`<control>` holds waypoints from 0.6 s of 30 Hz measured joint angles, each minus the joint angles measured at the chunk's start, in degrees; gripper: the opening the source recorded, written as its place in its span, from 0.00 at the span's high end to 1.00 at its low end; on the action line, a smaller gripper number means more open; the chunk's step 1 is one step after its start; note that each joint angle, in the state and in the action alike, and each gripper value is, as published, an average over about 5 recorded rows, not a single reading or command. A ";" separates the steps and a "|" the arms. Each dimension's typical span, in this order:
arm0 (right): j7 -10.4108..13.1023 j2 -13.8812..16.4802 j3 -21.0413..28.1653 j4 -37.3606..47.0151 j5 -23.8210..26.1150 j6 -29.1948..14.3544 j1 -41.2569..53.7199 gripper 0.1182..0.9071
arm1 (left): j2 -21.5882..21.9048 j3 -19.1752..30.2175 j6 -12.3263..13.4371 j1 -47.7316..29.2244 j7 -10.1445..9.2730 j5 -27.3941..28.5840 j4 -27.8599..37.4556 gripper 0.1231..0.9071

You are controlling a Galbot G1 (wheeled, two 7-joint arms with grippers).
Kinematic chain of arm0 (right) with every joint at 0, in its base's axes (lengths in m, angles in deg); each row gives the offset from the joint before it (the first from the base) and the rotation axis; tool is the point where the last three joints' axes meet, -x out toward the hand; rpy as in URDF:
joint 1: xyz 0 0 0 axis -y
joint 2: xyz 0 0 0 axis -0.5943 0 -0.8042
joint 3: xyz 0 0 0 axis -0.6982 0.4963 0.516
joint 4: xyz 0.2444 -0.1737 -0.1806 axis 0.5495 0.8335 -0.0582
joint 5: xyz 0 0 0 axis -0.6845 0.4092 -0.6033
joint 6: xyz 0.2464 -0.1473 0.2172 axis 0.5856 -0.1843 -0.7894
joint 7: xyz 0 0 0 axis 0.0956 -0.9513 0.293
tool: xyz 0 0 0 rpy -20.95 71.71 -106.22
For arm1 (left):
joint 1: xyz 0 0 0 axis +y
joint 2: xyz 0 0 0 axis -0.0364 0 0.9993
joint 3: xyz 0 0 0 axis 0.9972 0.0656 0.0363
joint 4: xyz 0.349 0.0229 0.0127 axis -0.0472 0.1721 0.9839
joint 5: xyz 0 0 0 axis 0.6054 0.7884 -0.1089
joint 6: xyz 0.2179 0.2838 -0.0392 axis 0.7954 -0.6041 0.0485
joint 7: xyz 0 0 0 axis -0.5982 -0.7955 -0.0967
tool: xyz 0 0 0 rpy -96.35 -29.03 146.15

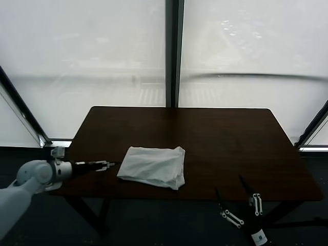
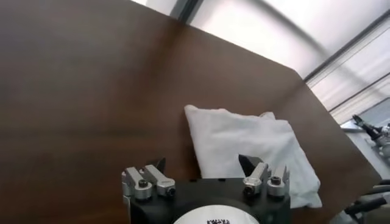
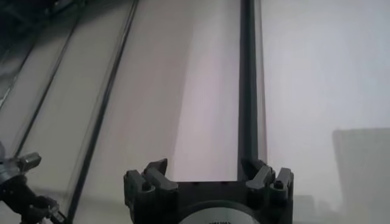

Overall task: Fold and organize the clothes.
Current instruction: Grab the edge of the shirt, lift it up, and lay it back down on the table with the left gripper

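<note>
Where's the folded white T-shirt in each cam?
Head view: folded white T-shirt lies near the front of the dark wooden table, just beyond the left gripper.
Left wrist view: T-shirt ahead of the open fingers.
Right wrist view: not visible.
Shared landmark: the table.

No text, brand, number or sign can be read in any of the views. The left tool [image 2: 201, 165] has a white round label on its body with some dark marks at the picture's edge, but they are cut off and too small to read. The right tool [image 1: 236, 199] carries a small white tag near its base, at about 5 o'clock in the head view, also unreadable.
</note>
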 joint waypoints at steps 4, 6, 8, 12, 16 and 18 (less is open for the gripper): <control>0.02 -1.19 -1.32 -0.60 0.03 0.01 -1.42 0.00 | -0.75 5.40 0.04 -4.71 0.21 -0.48 2.03 0.00; 0.03 -1.72 -1.73 -0.77 0.06 0.02 -1.68 0.00 | -1.22 7.65 0.10 -6.74 0.30 -0.71 2.79 0.00; 0.04 -2.09 -2.08 -0.95 0.07 0.03 -1.85 0.00 | -1.58 9.53 0.14 -8.40 0.37 -1.01 3.40 0.00; 0.13 -2.39 -2.67 -1.35 0.05 0.05 -1.97 0.00 | -1.91 12.56 0.17 -10.96 0.43 -2.09 4.37 0.00; 0.22 -2.39 -3.02 -1.45 -0.03 0.07 -1.79 0.00 | -1.95 14.74 0.15 -12.66 0.43 -3.42 4.74 0.00; 0.24 -2.38 -3.04 -1.45 -0.06 0.08 -1.64 0.00 | -1.98 15.60 0.13 -13.24 0.42 -3.85 4.68 0.00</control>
